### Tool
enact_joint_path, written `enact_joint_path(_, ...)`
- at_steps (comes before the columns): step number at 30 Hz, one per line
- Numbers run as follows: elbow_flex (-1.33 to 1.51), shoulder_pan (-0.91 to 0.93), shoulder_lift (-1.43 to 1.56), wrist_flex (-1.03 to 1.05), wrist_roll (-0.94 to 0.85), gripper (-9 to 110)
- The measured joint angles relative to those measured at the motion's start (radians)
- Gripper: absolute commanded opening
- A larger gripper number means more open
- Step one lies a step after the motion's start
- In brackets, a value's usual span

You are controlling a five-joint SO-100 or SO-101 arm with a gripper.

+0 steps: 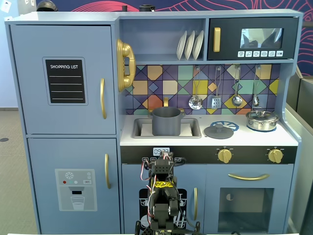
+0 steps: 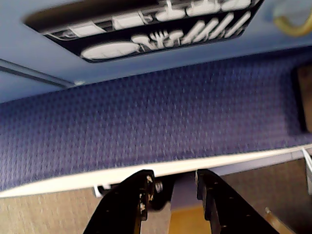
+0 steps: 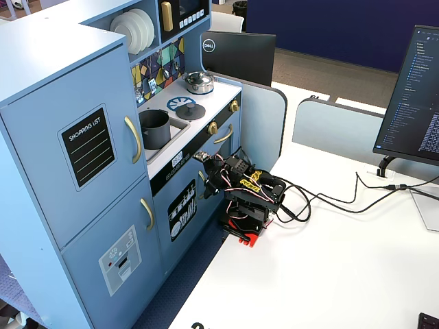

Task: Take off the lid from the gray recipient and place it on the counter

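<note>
The lid (image 1: 218, 130) lies flat on the counter (image 1: 254, 137), right of centre in a fixed view, beside the pot (image 1: 166, 121) in the sink. My hand (image 2: 173, 187), bottom of the wrist view, hangs slightly open and empty.

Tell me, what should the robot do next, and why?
Probably nothing more than stay folded. The lid already lies on the counter over the burner print, the gray pot in the sink is uncovered, and the claw is empty, down below the counter.
</note>
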Motion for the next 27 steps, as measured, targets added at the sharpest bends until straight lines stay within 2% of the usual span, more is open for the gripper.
enact_joint_path(6,0.021,-0.031,0.003,0.063,0.060,2)
enact_joint_path(27,0.021,-0.038,0.014,0.095,-0.037,4)
